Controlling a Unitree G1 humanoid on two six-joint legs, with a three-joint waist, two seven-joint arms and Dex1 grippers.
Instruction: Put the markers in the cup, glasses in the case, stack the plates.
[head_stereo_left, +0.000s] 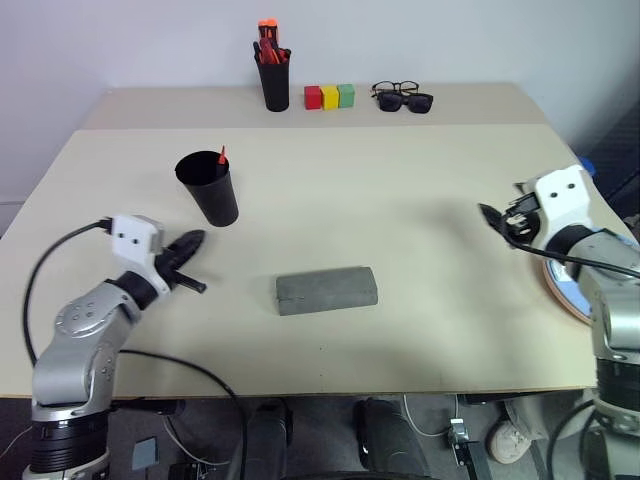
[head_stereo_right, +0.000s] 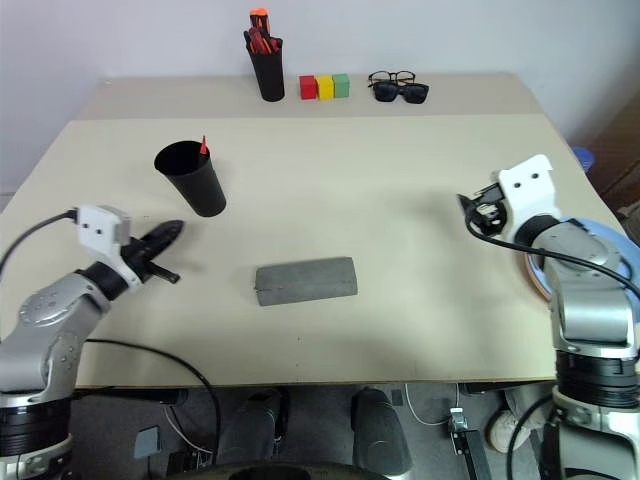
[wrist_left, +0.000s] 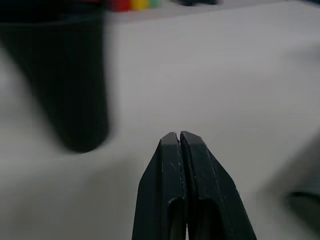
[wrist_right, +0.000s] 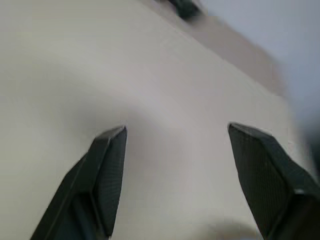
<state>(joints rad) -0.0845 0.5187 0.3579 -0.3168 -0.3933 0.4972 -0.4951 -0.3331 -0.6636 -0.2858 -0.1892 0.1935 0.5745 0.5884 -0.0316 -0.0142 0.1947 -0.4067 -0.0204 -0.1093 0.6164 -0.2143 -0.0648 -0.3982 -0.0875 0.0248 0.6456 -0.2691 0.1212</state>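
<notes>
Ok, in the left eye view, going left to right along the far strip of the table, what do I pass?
Black pen holder with red-orange pens → red block → yellow block → green block → two pairs of glasses, lying together.

Silver-grey jointed arms, white box wrists, black cables looping off them, black tapered fingers on left pincer (head_stereo_left: 188, 262) and right pincer (wrist_right: 175, 150)

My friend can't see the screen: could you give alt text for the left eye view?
A closed grey case lies mid-table between two robot arms, left tool shut, right tool open. A black cup stands behind the left arm; stacked plates sit at the table's right edge.
</notes>
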